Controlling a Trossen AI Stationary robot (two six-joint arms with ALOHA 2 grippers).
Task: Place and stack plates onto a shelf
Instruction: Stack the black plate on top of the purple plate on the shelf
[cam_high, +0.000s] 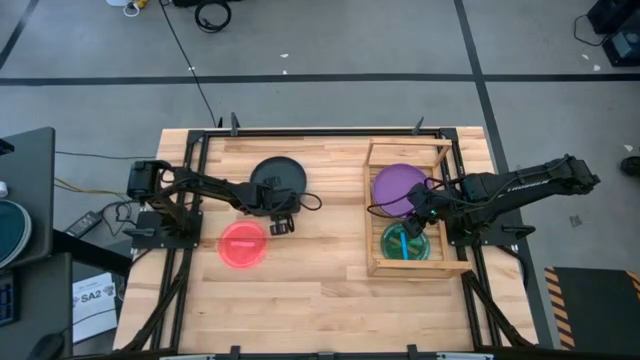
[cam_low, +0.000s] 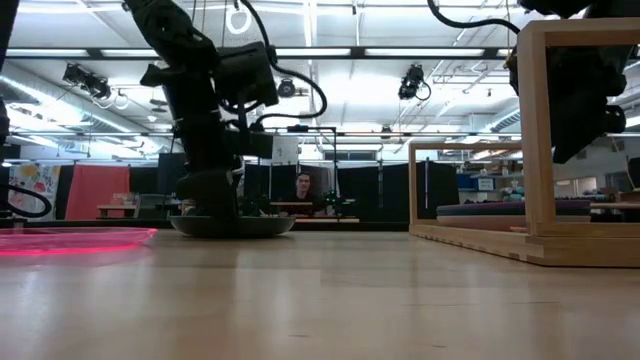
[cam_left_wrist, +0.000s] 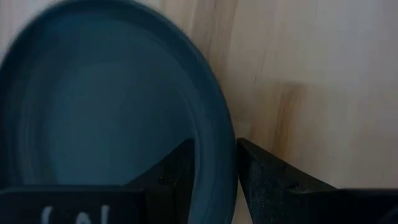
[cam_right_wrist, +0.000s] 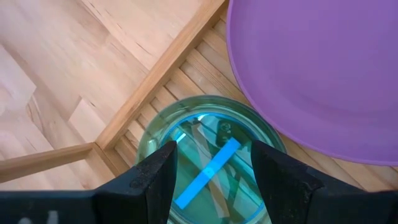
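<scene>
The dark teal plate (cam_high: 278, 180) lies flat on the table left of centre and also shows in the low view (cam_low: 230, 225). My left gripper (cam_high: 281, 220) is at its near rim, part open around it (cam_left_wrist: 216, 180). A red-pink plate (cam_high: 243, 243) lies flat just nearer. The light-wood shelf (cam_high: 372, 212) stands on the right. It holds the purple plate (cam_high: 398, 186) in its far half and the translucent green plate (cam_high: 407, 243) in its near half. A cyan-blue strip (cam_right_wrist: 208, 171) shows in the green one. My right gripper (cam_right_wrist: 214, 180) hovers open above the green plate, touching nothing. My left gripper straddles the dark teal plate's near rim (cam_left_wrist: 219, 149), not gripping it yet. One finger (cam_left_wrist: 177, 171) is inside the plate and the other finger (cam_left_wrist: 261, 174) is outside, with the rim between them. The fingers come from above, pointing down. The plate's base still rests on the table (cam_low: 232, 232).
The shelf's raised rails (cam_low: 535, 130) and upright posts surround both plates inside it. Bare tabletop (cam_high: 320, 290) stretches across the near part of the table and between the teal plate and the shelf. A person (cam_low: 303, 188) sits far behind the table.
</scene>
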